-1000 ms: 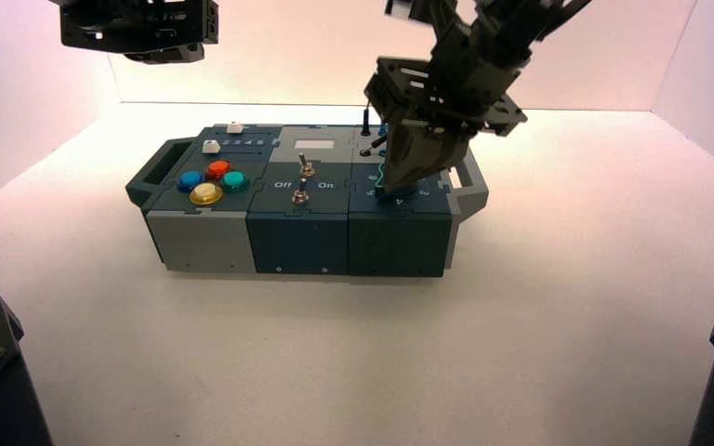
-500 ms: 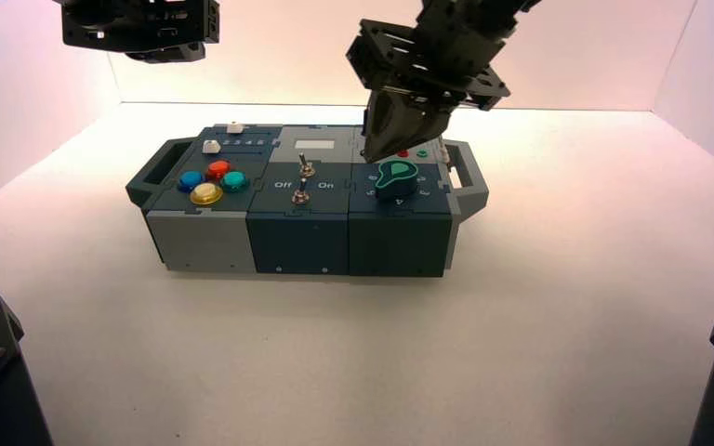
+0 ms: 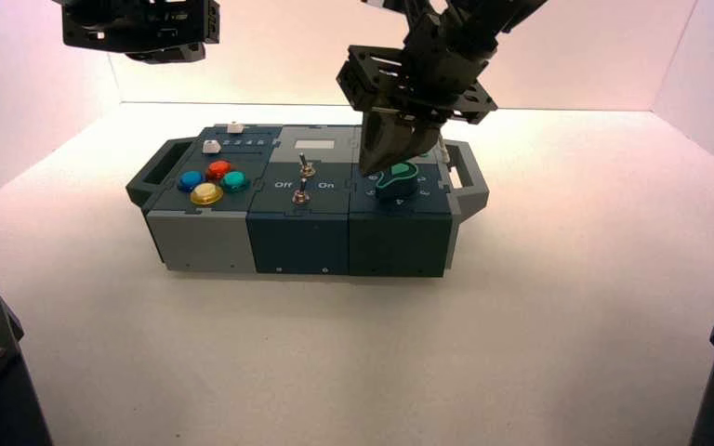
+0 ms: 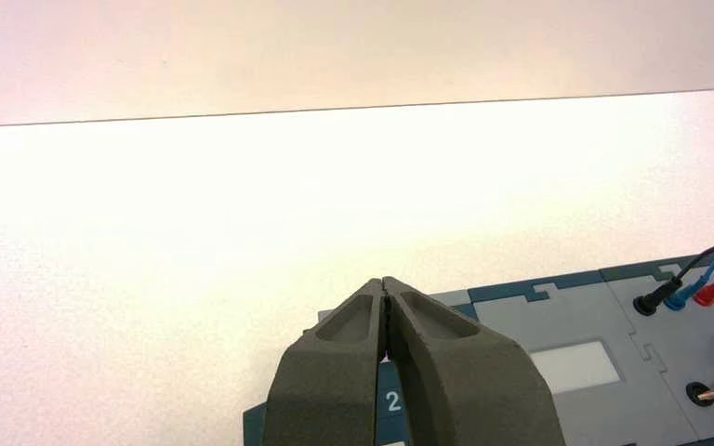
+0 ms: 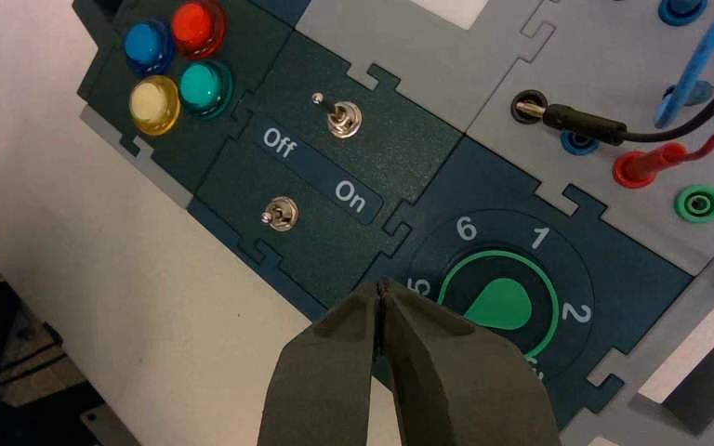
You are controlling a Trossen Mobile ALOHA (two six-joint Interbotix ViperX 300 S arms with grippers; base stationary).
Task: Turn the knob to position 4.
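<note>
Right gripper closed beside the green knob

We see the right gripper (image 3: 365, 173) closed, its fingertips pressed together, at about nine o'clock from the green teardrop-shaped rotary knob (image 3: 398, 181). We cannot tell whether they touch. The knob sits toward four o'clock on the box (image 3: 299, 243), on the dark blue panel, with the white numeral "4" (image 3: 400, 202) at its six o'clock. In the right wrist view the fingers hide its pointed tip, so we cannot read its setting. In the high view, our left gripper (image 4: 383, 282) idles, closed, beyond the box toward half past ten
</note>
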